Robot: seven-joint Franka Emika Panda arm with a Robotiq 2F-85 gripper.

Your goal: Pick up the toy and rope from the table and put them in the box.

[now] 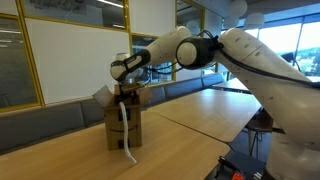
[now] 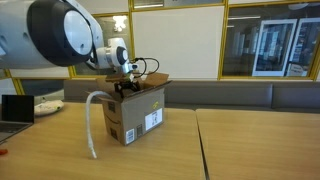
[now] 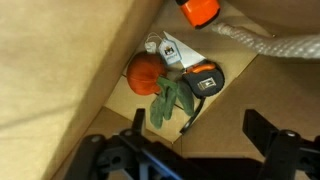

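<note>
Toy [image 3: 155,85] lies on the floor of the box [image 2: 135,120]: placement accepted. Rope [image 2: 88,120] is only hooked over the rim, the rest hanging outside to the counter [image 2: 250,145] (its weight pulls outward). Your claw [image 3: 197,128] hovers above the opening, fingers apart and empty.

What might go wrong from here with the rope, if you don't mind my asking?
Most of the rope hangs outside the box, down to the table; its weight may drag it out.
The open gripper is at the box's mouth; withdrawing might snag the rope or a flap.
</note>
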